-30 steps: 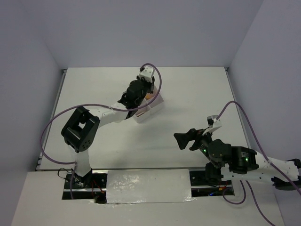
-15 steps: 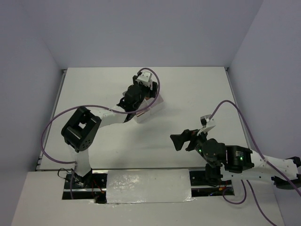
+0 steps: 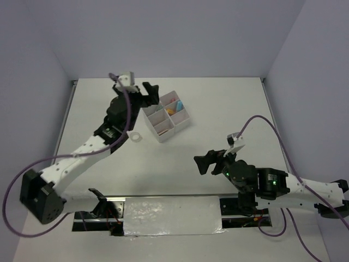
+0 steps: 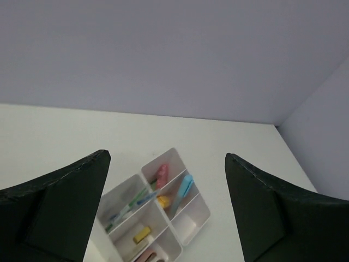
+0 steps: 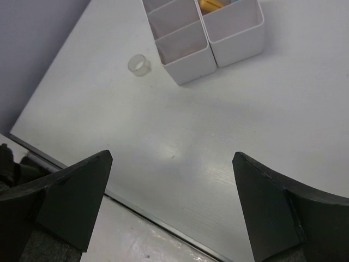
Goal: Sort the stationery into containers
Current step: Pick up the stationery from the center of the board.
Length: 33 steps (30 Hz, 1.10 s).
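The white organiser (image 3: 163,136) stands at the back centre of the table, holding stationery. In the left wrist view its compartments (image 4: 203,218) show a pink piece (image 4: 161,174), a blue piece (image 4: 186,186), thin green pens (image 4: 130,206) and a yellow piece (image 4: 142,234). My left gripper (image 3: 148,95) hovers open and empty just left of the organiser, its fingertips (image 4: 98,164) well above it. A clear tape roll (image 3: 135,137) lies on the table left of the organiser's near corner. My right gripper (image 3: 200,164) is open and empty above bare table at the front right.
In the right wrist view the organiser (image 5: 240,38) and the tape roll (image 5: 140,65) sit at the top, with the table's metal front edge (image 5: 163,221) running below the open fingers (image 5: 82,191). Grey walls close the table's back and sides.
My left gripper opened and swung up and left, off the organiser, which now shows uncovered. The left arm's base link swung down-left. My right gripper drifted slightly left.
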Each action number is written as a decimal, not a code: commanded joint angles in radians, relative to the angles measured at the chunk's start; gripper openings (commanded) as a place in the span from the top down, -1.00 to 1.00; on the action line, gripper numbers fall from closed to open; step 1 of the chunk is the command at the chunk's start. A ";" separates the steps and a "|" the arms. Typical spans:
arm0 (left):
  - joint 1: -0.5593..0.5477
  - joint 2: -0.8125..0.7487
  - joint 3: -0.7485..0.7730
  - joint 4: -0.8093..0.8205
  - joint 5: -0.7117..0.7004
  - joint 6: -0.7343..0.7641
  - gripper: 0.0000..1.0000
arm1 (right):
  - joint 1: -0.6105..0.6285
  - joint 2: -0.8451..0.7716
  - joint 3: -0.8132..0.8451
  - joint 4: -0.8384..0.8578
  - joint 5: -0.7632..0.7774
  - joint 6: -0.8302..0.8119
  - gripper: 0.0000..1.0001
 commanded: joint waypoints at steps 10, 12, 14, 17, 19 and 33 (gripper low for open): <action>0.170 -0.191 -0.207 -0.706 -0.060 -0.418 -0.99 | 0.003 0.216 0.075 0.051 -0.101 0.012 -1.00; 0.201 -0.137 -0.170 -0.752 -0.051 -0.427 -0.99 | 0.003 0.241 0.073 0.056 -0.127 0.015 -1.00; 0.210 -0.071 -0.159 -0.795 -0.063 -0.435 -0.99 | 0.003 0.258 0.075 0.053 -0.137 0.023 -1.00; 0.233 -0.016 -0.160 -0.783 -0.039 -0.439 -0.93 | 0.003 0.287 0.075 0.045 -0.147 0.034 -1.00; 0.253 0.027 -0.166 -0.760 -0.005 -0.433 -0.88 | 0.004 0.301 0.073 0.044 -0.150 0.037 -1.00; 0.325 0.289 -0.108 -0.629 0.120 -0.392 -0.48 | 0.001 0.304 0.056 0.058 -0.141 0.020 -1.00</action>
